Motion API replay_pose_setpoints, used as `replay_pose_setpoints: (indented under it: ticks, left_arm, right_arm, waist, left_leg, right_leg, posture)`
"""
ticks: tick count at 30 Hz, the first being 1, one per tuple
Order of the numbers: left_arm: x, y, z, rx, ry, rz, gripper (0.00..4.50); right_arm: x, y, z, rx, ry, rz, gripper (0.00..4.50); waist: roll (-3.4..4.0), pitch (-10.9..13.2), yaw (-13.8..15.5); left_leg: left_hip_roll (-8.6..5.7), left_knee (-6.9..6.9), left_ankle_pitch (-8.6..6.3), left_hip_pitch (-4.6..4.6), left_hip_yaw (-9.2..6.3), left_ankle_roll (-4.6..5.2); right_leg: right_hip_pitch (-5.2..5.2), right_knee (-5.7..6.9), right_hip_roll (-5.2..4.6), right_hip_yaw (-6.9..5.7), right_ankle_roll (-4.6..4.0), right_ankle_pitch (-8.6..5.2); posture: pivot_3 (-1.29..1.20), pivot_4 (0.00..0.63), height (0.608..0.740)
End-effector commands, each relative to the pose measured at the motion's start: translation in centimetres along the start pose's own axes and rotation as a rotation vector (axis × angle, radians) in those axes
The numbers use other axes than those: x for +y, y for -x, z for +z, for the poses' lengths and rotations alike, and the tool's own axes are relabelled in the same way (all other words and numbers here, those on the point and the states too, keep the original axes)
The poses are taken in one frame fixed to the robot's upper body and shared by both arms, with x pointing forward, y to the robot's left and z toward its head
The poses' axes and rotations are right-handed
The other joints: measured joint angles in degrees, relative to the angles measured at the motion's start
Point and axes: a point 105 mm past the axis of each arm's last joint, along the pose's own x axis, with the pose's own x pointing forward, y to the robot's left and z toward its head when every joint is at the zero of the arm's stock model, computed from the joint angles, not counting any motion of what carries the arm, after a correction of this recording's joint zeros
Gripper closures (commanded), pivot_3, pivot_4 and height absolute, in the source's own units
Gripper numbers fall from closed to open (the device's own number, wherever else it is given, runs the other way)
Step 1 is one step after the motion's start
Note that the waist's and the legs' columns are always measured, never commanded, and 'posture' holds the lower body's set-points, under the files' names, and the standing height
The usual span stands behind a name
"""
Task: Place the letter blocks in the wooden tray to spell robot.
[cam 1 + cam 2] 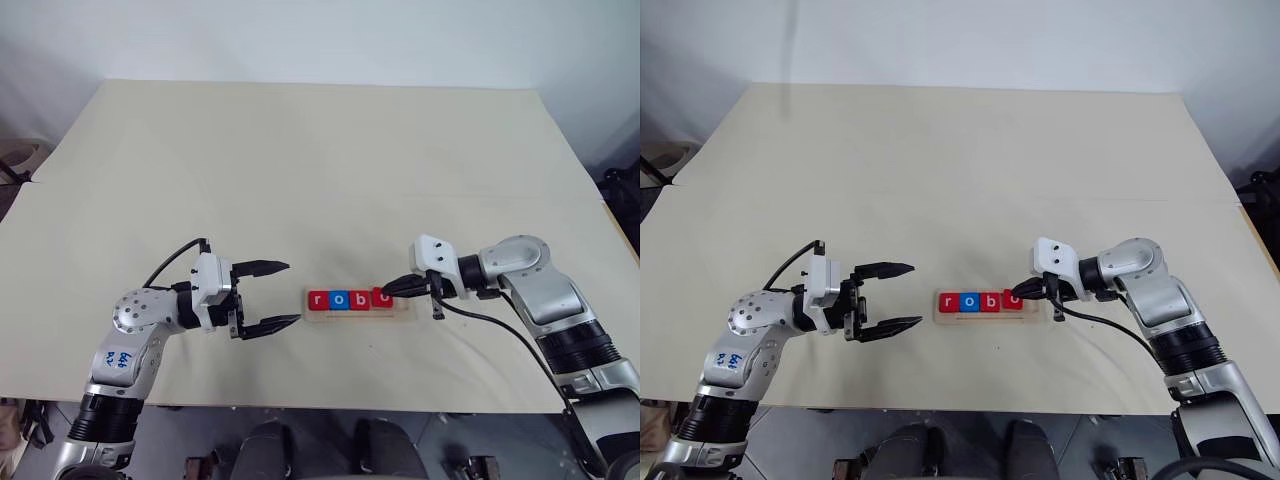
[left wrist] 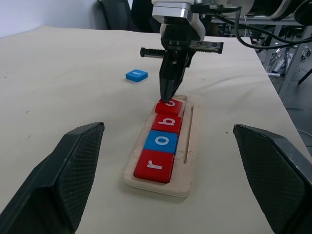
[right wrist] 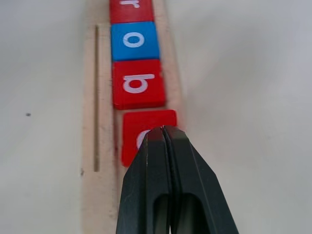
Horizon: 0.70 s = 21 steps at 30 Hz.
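Observation:
The wooden tray [image 1: 400, 305] lies near the table's front edge, between my two grippers. It holds a row of letter blocks: red r [image 1: 319, 299], blue o [image 1: 339, 299], red b [image 1: 359, 299] and a fourth red block [image 3: 146, 126]. That fourth block sits slightly out of line, and its letter is partly hidden. My right gripper [image 1: 385, 291] is shut with nothing between its fingers. Its joined tips [image 2: 167, 97] rest on the fourth block. A loose blue block [image 2: 136, 75] lies on the table beyond the tray. My left gripper [image 1: 272, 296] hangs open just off the tray's left end.
The pale table [image 1: 320, 160] stretches far behind the tray. Its front edge runs close below the tray. A narrow groove [image 3: 96, 97] runs along the tray beside the blocks.

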Motion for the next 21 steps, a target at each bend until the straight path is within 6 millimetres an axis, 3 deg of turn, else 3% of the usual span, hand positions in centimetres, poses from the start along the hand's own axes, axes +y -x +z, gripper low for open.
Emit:
replay_pose_setpoints:
  ticks: [1,4,10,14,21]
  left_arm:
    - [0.0,-0.1,0.5,-0.014,-0.029,-0.005,0.0]
    - [0.0,-0.2,0.5,-0.016,-0.03,-0.006,0.0]
    - [0.0,-0.3,0.5,-0.019,-0.03,-0.008,0.0]
    - [0.0,-0.4,0.6,-0.021,-0.032,-0.008,0.0]
    - [0.1,0.0,0.7,-0.013,-0.033,-0.002,0.0]
  right_arm:
    - [0.1,0.3,1.0,-0.026,0.028,0.002,4.48]
    - [-0.8,0.8,1.6,-0.044,0.023,-0.051,4.48]
    - [-2.4,1.2,0.3,-0.001,0.005,-0.124,4.48]
    - [-1.8,0.4,-0.4,0.001,0.0,-0.094,4.48]
    - [-0.4,0.0,0.1,-0.043,0.004,-0.042,4.48]
  waist:
    - [0.0,0.0,0.0]
    - [0.0,0.0,0.0]
    - [0.0,0.0,0.0]
    - [0.0,0.0,0.0]
    - [0.0,0.0,0.0]
  left_leg:
    - [0.0,0.0,0.0,0.0,-0.01,0.0]
    - [0.0,0.0,0.0,0.0,-0.03,0.0]
    - [0.0,0.0,0.0,0.0,-0.01,0.0]
    - [-0.01,0.0,0.0,-0.01,0.06,0.0]
    - [0.0,0.0,0.0,0.0,0.06,0.0]
  right_leg:
    - [0.0,0.0,0.0,0.0,0.0,0.0]
    - [0.0,0.0,-0.01,0.0,0.0,0.0]
    - [0.0,0.0,0.0,0.0,0.0,0.0]
    - [0.0,-0.01,-0.01,0.0,0.0,0.0]
    - [-0.01,-0.01,0.0,0.01,0.0,0.0]
  posture:
    - [0.0,0.15,0.74]
    - [0.0,0.15,0.74]
    - [0.0,0.15,0.74]
    - [0.0,0.15,0.74]
    - [0.0,0.15,0.74]
